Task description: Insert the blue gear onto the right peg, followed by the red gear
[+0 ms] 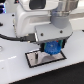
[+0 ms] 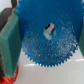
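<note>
Bright-blue toothed gear (image 2: 50, 42) — small centre hole

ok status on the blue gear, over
Gripper shut on blue gear. Gear low over grey plate. Peg visible. Nothing seen in the way.

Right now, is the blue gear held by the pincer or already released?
Held. In the wrist view the pincer is shut on the blue gear, with fingers against its rim; the exterior view shows it above the grey plate.

The end effector (image 1: 51, 49) points downward, fingers (image 2: 8, 46) clamped.
</note>
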